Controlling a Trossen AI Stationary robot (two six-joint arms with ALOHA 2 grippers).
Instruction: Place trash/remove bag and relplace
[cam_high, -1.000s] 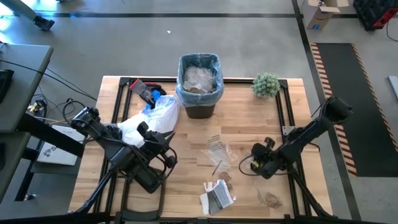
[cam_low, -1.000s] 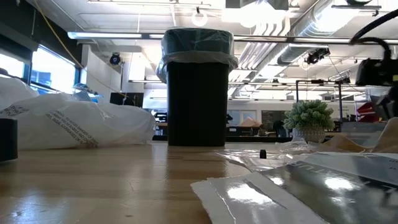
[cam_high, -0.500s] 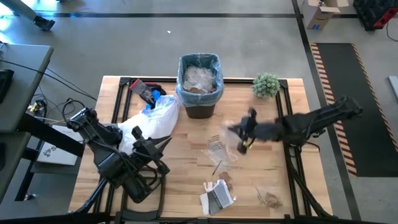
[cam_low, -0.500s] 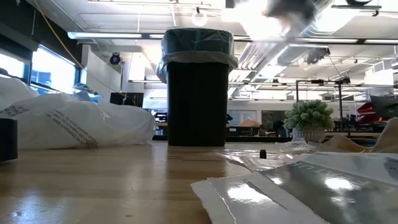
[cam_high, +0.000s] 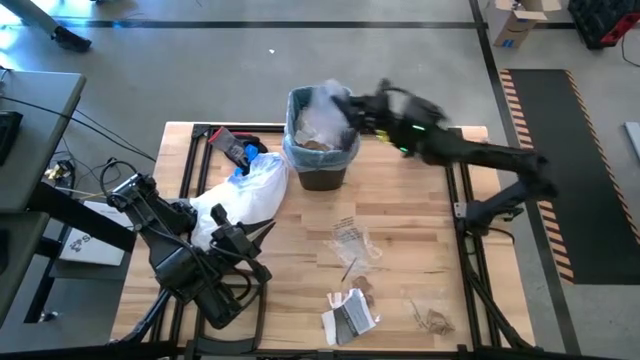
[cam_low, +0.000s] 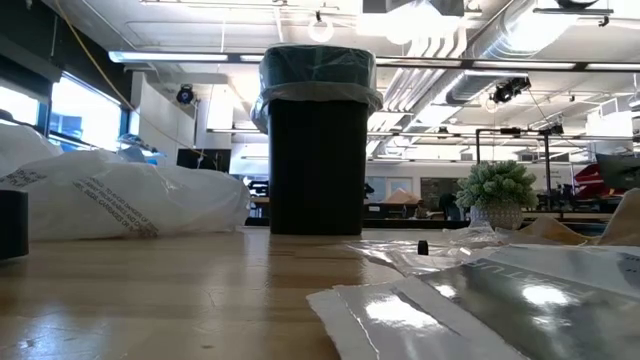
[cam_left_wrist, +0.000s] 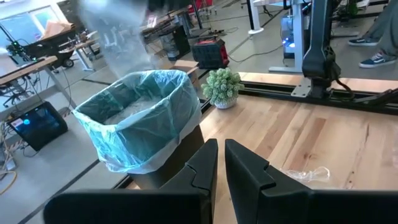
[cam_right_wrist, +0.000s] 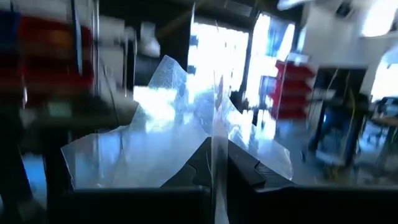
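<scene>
High view: my right fingers (cam_high: 345, 108), clamped on a clear wrapper (cam_right_wrist: 186, 118), hang over the lined bin (cam_high: 321, 140); my left fingers (cam_left_wrist: 221, 163) rest together near the tabletop's (cam_high: 420, 215) front-left corner; more trash (cam_high: 350, 315) remains, bag (cam_left_wrist: 140, 115) not yet removed.

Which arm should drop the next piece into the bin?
Right. The right gripper is over the bin, shut on a clear wrapper. The left gripper sits near the table's front-left, holding nothing.

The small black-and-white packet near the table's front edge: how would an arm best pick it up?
The flat black-and-white packet lies on the wooden table. Probably best to come straight down from above and pinch its upturned edge across the thin side, since it offers little height.
</scene>
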